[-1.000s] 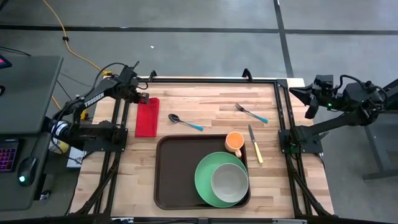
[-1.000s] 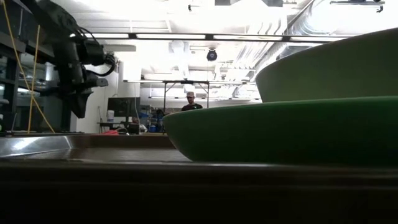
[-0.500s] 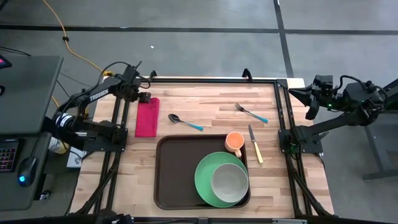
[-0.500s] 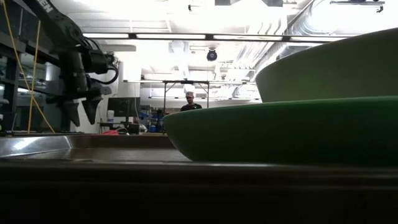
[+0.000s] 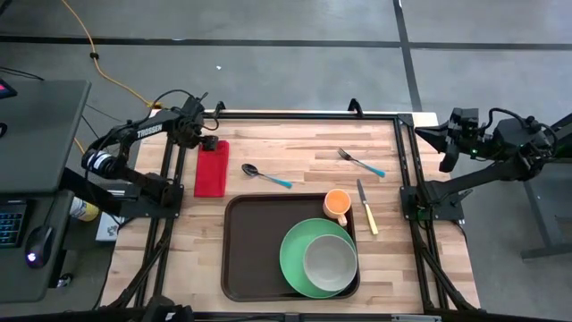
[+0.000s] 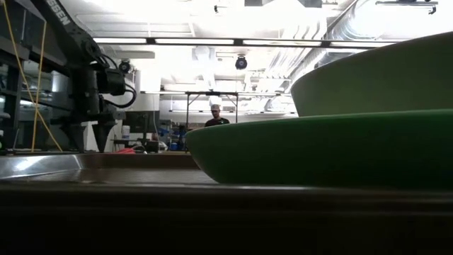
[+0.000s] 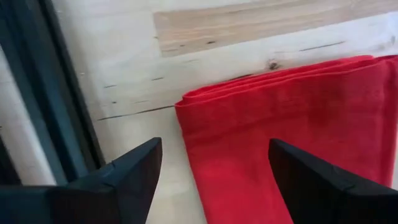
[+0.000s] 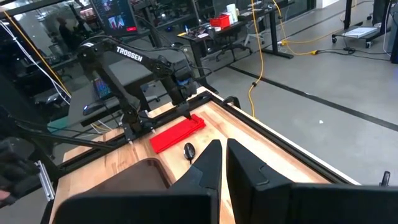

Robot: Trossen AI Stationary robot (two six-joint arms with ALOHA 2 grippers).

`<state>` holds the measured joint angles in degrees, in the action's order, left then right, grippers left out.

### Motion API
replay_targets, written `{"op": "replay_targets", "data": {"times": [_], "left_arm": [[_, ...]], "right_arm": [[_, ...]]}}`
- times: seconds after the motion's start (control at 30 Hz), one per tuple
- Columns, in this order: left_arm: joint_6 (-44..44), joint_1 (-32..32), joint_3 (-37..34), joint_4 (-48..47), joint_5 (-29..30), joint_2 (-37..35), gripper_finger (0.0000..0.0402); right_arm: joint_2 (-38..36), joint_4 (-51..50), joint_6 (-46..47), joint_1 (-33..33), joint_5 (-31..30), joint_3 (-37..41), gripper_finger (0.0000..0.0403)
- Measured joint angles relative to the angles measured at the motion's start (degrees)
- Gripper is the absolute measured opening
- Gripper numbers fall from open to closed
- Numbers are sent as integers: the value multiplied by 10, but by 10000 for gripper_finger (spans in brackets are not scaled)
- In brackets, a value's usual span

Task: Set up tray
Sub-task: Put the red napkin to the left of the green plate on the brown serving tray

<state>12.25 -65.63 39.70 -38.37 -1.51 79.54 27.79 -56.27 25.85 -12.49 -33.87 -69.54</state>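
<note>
A folded red napkin (image 5: 212, 168) lies flat on the wooden table at the far left, left of the dark brown tray (image 5: 255, 255). The tray bears a green plate (image 5: 299, 268) with a grey-green bowl (image 5: 331, 260) on it and an orange cup (image 5: 337, 205). My left gripper (image 5: 207, 141) points down, open, low over the napkin's far end (image 7: 249, 118); one finger stands over bare wood, the other over the cloth. My right gripper (image 8: 221, 163) is shut and held high beyond the table's right edge. My left gripper stands open at the napkin's far-left corner (image 7: 193, 109), coming from above. I cannot tell whether its fingertips (image 7: 134, 174) touch the cloth or the table. The napkin lies flat with several folded layers at its far edge.
A spoon (image 5: 266, 175) lies right of the napkin. A fork (image 5: 361, 162) and a knife (image 5: 366, 207) lie at the far right, next to the cup. A black frame rail (image 7: 37, 93) runs close beside the left gripper. A person stands far off in the room (image 6: 216, 117).
My left gripper has opened and gone down toward the napkin's far end, tipping a little more upright. The napkin has stayed where it was.
</note>
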Motion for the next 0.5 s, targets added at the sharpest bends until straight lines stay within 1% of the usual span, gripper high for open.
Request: {"op": "replay_targets", "data": {"times": [0.2,0.5], "left_arm": [[0,0,0,26,-27,34,326],[3,-1,3,35,-41,70,326]], "right_arm": [[0,0,1,0,1,0,0],[0,11,2,0,1,0,0]]}}
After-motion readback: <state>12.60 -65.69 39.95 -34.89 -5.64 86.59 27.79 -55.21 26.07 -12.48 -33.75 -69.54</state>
